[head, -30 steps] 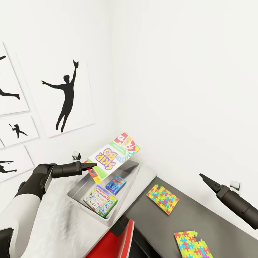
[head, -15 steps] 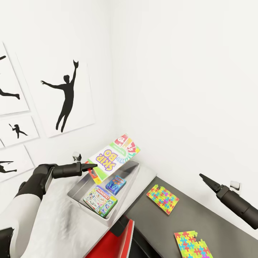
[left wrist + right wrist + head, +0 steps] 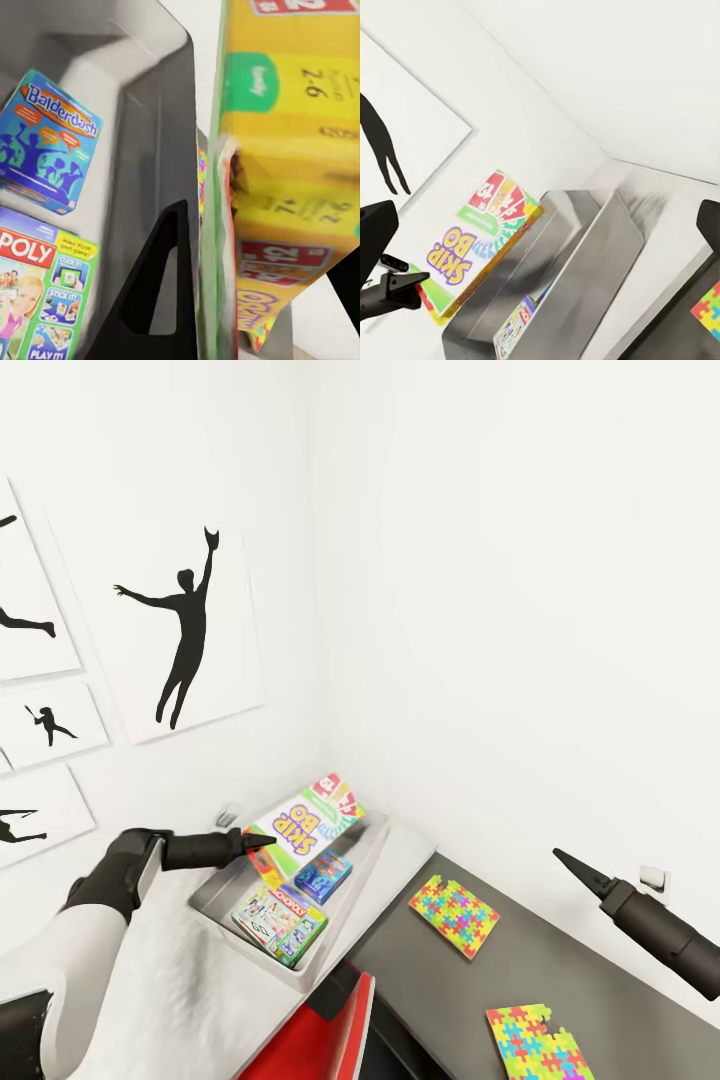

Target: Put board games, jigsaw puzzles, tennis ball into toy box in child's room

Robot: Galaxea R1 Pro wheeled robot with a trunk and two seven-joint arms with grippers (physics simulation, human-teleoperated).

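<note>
my left claw [image 3: 262,843] is clenched on the near corner of the skip-bo board game [image 3: 305,822], which i hold tilted over the far end of the toy box [image 3: 222,882]. its long axis runs away from my fingertips toward the room's corner, printed lid facing up and outward, yellow underside turned to my wrist camera. below my claw, inside the tray, the small blue board game [image 3: 323,876] lies flat, and the monopoly board game [image 3: 281,922] lies nearer me. further right, two jigsaw puzzles [image 3: 454,915] rest on the dark part of the table [image 3: 560,970]. my right claw [image 3: 562,859] hangs above that part, spread wide open and gripping nothing.
</note>
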